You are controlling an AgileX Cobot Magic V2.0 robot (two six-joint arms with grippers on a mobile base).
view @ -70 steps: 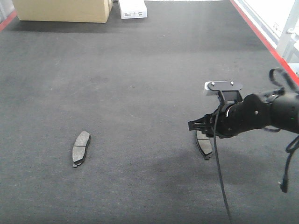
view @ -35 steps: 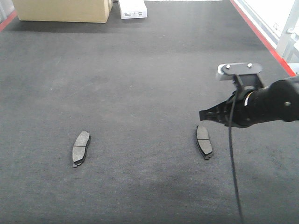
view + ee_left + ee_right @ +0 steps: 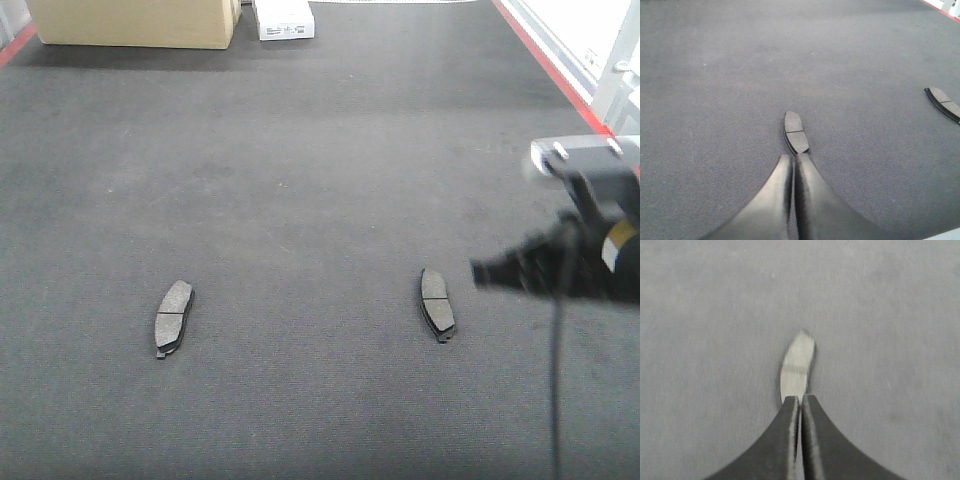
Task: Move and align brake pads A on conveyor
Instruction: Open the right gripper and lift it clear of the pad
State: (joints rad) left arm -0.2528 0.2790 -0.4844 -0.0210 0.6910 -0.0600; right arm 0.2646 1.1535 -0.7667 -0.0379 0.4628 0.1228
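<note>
Brake pads A (image 3: pixel 796 131) show you two pieces flat on the conveyor (image 3: pixel 300 150), well apart: left pad (image 3: pixel 174 318) and right pad (image 3: pixel 437 304). Your right gripper (image 3: pixel 482 272) hangs near the right pad, jaws together; your left gripper (image 3: pixel 792 158) points at the left pad, jaws together too.

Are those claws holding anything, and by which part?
Nothing. Left gripper and right gripper are shut, empty; left pad and right pad lie on the belt.
</note>
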